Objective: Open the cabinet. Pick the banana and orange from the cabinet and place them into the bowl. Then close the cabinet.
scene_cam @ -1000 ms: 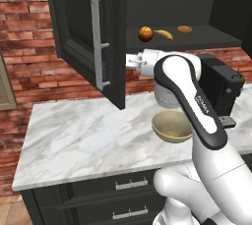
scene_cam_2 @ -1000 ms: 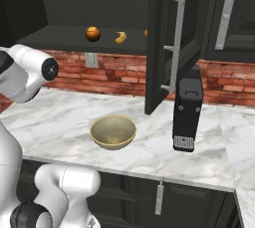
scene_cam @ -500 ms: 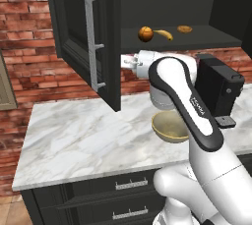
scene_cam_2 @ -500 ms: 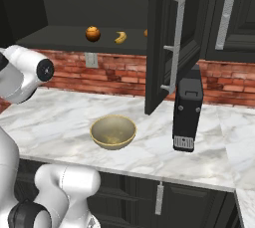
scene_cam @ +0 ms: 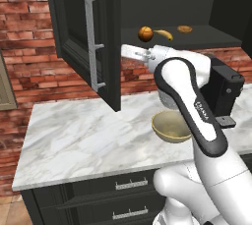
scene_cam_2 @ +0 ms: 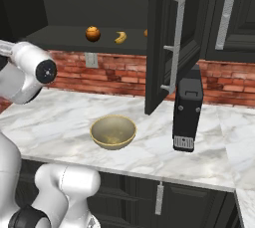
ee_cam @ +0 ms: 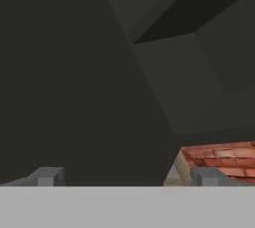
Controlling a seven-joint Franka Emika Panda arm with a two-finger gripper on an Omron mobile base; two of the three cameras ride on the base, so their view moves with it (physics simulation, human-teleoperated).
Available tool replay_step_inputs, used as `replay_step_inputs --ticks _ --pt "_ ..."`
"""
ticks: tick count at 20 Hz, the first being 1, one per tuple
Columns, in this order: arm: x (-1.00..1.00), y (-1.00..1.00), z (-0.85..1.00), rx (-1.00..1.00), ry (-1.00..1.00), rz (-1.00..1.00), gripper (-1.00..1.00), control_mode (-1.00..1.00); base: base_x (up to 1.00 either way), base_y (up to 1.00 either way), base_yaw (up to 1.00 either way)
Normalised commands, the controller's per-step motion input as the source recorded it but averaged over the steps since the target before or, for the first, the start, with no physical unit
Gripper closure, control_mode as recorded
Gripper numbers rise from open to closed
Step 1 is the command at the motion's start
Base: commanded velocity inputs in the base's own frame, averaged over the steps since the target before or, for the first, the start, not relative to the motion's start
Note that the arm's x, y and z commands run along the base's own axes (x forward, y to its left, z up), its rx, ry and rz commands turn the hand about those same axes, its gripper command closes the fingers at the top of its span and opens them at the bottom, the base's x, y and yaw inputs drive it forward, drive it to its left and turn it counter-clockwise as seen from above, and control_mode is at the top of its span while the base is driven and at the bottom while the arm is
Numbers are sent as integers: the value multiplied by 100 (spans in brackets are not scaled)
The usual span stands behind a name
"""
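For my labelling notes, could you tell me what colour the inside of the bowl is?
Yellowish-olive inside the bowl, clearest in the right base view.

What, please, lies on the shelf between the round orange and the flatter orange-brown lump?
The curved yellow banana lies between the orange and the lump, in the left base view.

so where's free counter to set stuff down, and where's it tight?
Bare marble lies left of the bowl, below the open cabinet door, out to the counter end. A smaller strip lies in front of the bowl. Tight: between the bowl and the black appliance, and on the shelf around the orange and banana.
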Motion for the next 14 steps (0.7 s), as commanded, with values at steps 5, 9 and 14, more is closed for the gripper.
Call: replay_step_inputs --ticks 5,9,14 --pt "0 -78 14 -1 17 -30 -100 -100 0 0 0" --pt "8 -76 9 -3 20 -30 -100 -100 0 0 0" --pt "16 -42 7 -7 19 -17 -100 -100 0 0 0"
